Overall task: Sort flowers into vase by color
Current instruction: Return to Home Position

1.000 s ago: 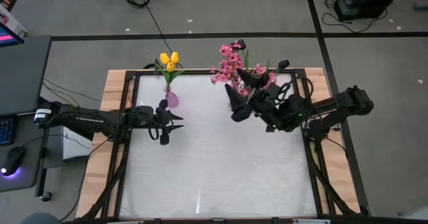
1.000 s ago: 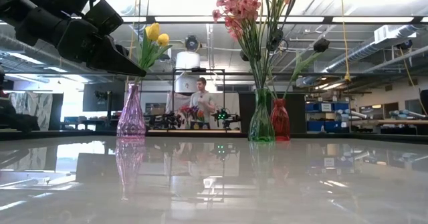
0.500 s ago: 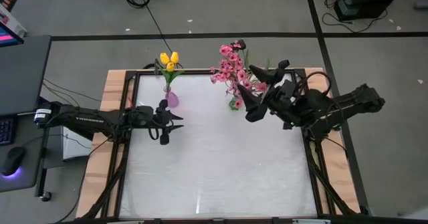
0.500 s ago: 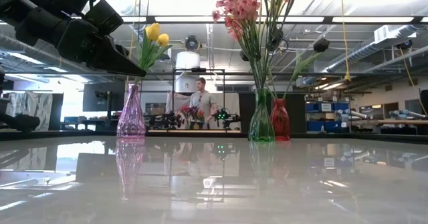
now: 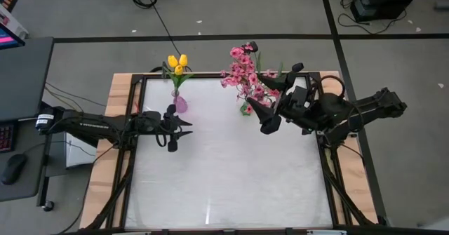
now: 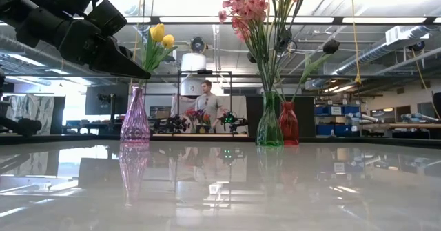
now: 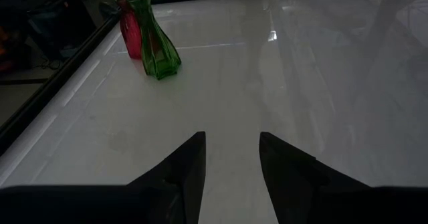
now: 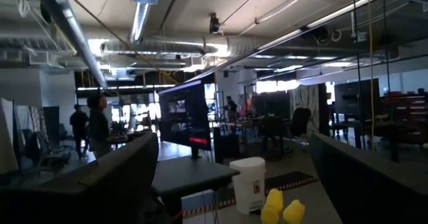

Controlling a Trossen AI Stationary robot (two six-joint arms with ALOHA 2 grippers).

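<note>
Yellow tulips (image 5: 177, 64) stand in a purple vase (image 6: 135, 117) at the table's far left. Pink blossoms (image 5: 240, 72) stand in a green vase (image 6: 269, 121), and right behind it a red vase (image 6: 288, 124) holds dark tulips (image 6: 331, 46). My left gripper (image 5: 188, 128) hovers open above the table near the purple vase, nothing between its fingers (image 7: 190, 158). My right gripper (image 5: 263, 116) hangs open in the air just on the near side of the green vase, tipped upward toward the room, its fingers (image 8: 127, 170) wide apart and empty.
The white tabletop (image 5: 224, 172) lies bare across the middle and near side, inside a dark frame with wooden borders (image 5: 123, 95). A desk (image 5: 21, 109) stands left of the table. A person (image 6: 207, 100) stands far behind the table in the room.
My right gripper has drawn back from over the green vase toward the table's right edge and tipped upward, staying open. The green vase, covered by it before in the high view, now shows.
</note>
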